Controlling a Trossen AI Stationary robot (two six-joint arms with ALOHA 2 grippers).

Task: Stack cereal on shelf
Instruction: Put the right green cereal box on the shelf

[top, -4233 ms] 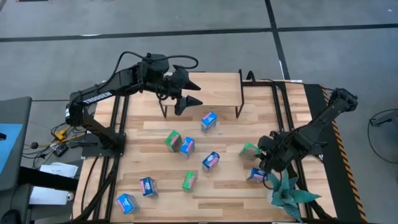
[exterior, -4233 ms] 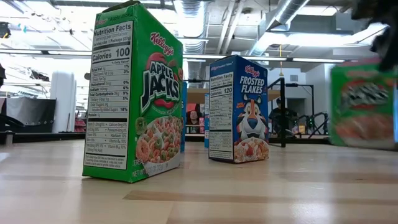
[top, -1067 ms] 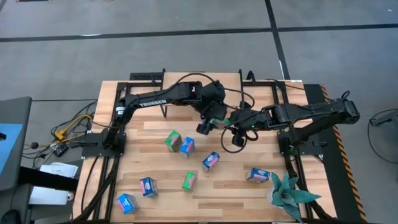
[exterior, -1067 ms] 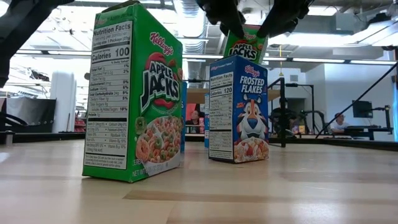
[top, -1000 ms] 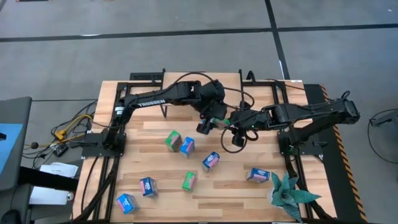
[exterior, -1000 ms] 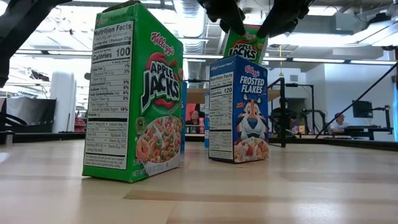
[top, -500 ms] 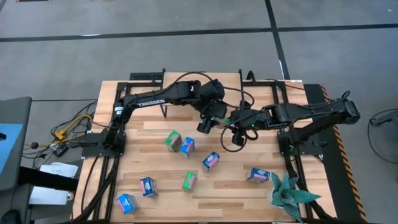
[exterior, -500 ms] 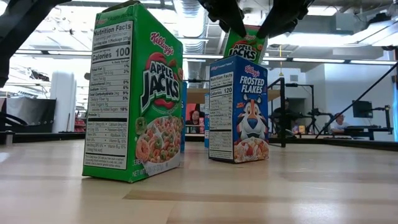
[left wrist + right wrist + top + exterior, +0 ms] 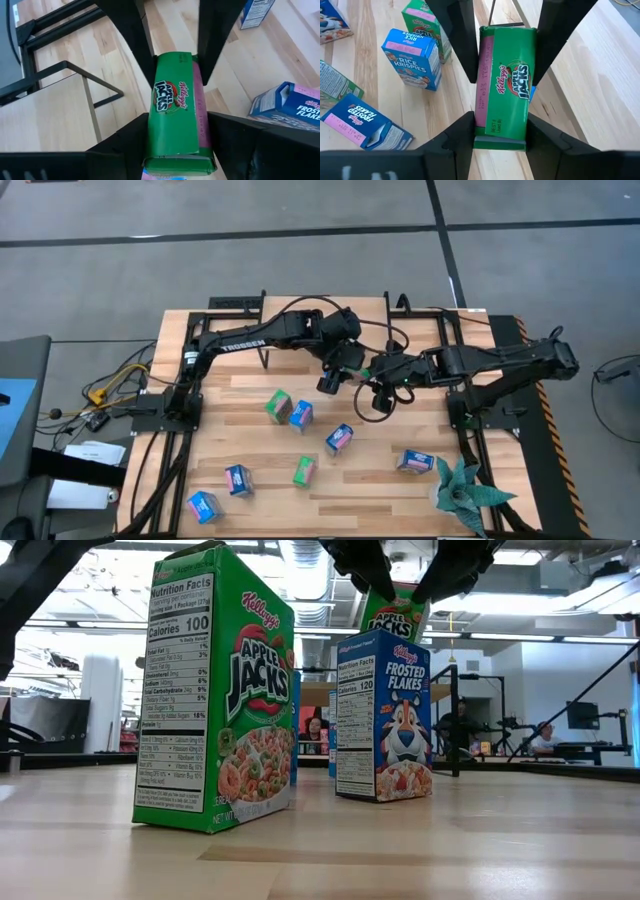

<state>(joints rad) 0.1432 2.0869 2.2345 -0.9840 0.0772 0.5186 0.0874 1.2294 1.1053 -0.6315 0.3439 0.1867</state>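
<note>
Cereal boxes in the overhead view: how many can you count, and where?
8. Left gripper and right gripper hold one green box; seven boxes on the table: two centre-left, one centre, three front-left, one front-right. Another may hide under the arms.

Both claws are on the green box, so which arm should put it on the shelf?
Probably the left. Both the left claw and right claw pinch the green box in mid-air, but the left arm reaches in from the shelf side, so it is nearer.

overhead looks straight down, low sits at tabletop level — both wrists share the green box (image 9: 175, 115).
</note>
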